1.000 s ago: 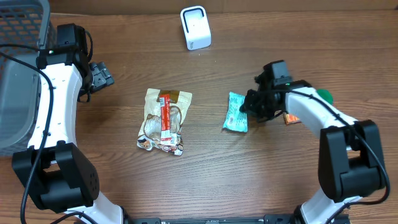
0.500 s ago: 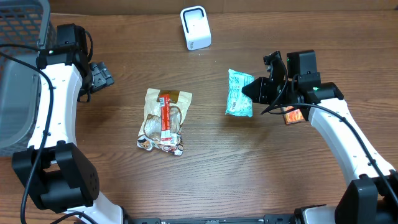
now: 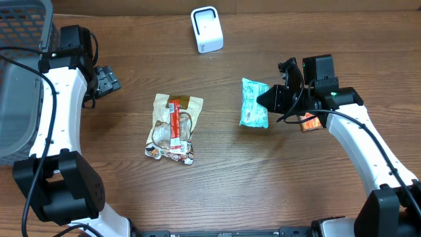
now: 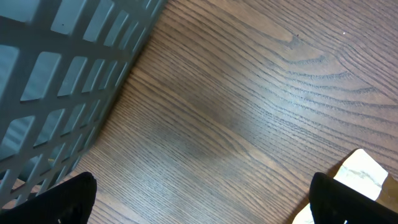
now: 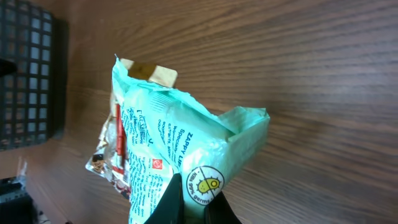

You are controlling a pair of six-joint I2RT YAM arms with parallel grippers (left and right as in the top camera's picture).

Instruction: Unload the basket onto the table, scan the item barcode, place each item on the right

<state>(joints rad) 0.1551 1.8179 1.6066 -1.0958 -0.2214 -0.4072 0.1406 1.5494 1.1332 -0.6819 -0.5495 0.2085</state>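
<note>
A teal wipes packet hangs above the table at centre right, pinched at its right end by my right gripper. Through the right wrist camera the packet stands up from the shut jaws of that gripper, printed text and a round germ logo facing the lens; no barcode shows. The white scanner stands at the back centre, apart from the packet. My left gripper rests open at the left near the basket; its two fingertips stand wide over bare wood around the gripper's middle.
A beige and red snack packet lies at table centre, also seen as the snack packet behind the teal one and at the frame corner. A grey mesh basket fills the far left. A small orange item lies under the right arm.
My right gripper has lifted the teal packet off the table and carried it a little toward the back. In the last half second it barely shifted. The left arm stayed still.
</note>
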